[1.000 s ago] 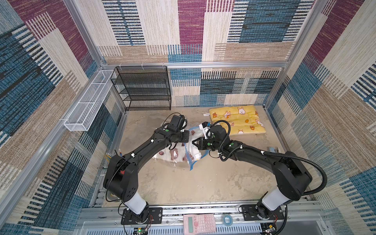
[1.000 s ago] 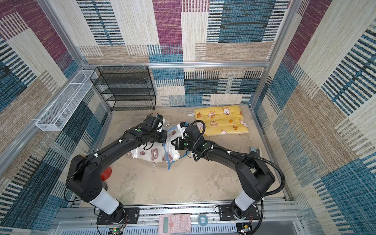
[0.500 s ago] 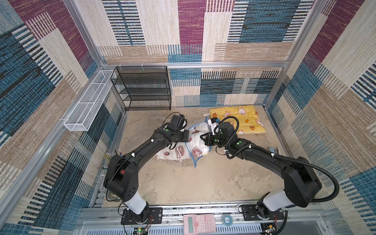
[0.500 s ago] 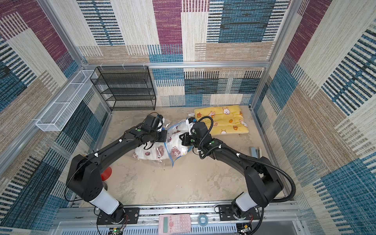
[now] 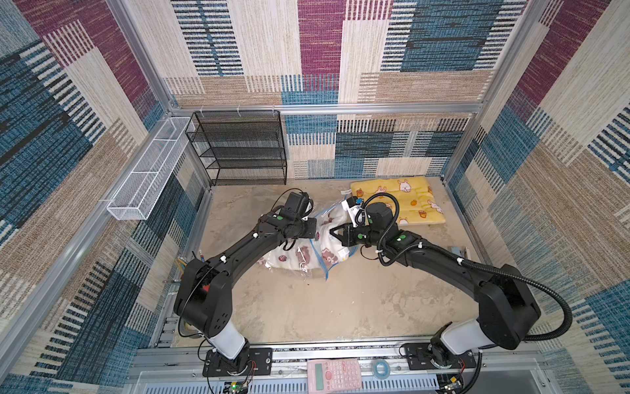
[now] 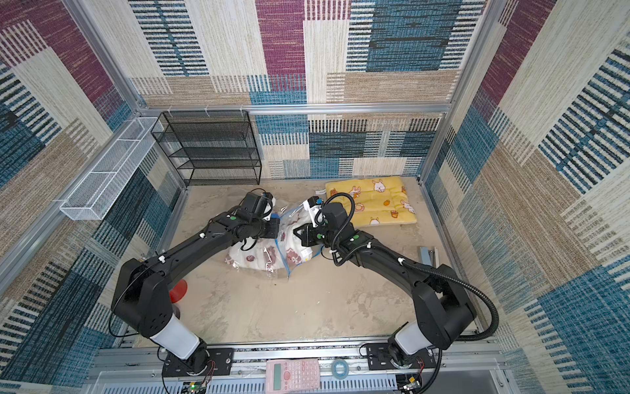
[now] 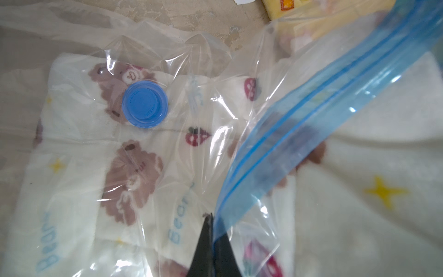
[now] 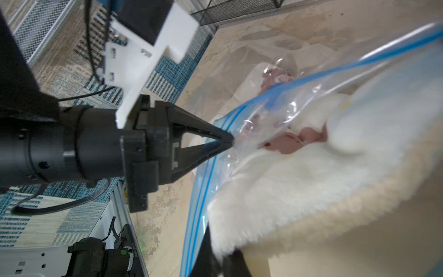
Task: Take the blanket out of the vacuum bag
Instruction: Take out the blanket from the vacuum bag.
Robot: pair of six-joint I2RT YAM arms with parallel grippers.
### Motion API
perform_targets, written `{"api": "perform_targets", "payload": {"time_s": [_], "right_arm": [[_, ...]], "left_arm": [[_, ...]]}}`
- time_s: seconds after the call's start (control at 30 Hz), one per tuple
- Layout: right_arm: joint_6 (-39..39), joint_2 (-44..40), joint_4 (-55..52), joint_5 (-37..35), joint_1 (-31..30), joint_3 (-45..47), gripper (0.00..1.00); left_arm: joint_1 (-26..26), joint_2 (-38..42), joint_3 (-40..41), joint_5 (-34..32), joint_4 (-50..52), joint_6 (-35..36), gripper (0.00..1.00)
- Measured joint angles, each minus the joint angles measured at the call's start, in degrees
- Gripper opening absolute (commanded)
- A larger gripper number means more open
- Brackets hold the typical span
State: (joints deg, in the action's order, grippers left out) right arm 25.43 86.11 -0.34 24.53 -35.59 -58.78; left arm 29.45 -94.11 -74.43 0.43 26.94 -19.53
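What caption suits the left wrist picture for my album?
Left claw pinches the vacuum bag at its blue zip strip; bear-print blanket shows through the plastic beneath the round valve cap.

The blanket (image 8: 311,191) blurs to fuzz at the right wrist camera, vacuum bag (image 7: 203,60) spills past the left wrist view's edges, red object (image 6: 178,290) half-hidden behind left arm (image 6: 191,249).
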Motion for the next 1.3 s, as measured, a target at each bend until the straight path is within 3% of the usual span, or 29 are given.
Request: {"api": "perform_targets", "payload": {"time_s": [0.33, 0.73, 1.07, 1.3], "right_arm": [[-4.4, 5.8, -5.9, -1.8, -4.9, -7.0, 0.0], [-7.7, -0.9, -5.0, -8.5, -4.8, -4.6, 0.0], [-11.1, -2.4, 3.2, -3.5, -4.8, 0.0, 0.0], [-17.7, -1.8, 5.2, -1.5, -4.8, 3.2, 0.0]], "left_arm": [[-0.1, 2.7, 0.0, -2.0, 1.2, 0.2, 0.0], [-0.1, 4.9, 0.0, -4.7, 1.2, 1.5, 0.0], [-0.1, 5.0, 0.0, -4.7, 1.2, 1.5, 0.0], [-0.1, 5.0, 0.0, -4.7, 1.3, 1.5, 0.0]]}}
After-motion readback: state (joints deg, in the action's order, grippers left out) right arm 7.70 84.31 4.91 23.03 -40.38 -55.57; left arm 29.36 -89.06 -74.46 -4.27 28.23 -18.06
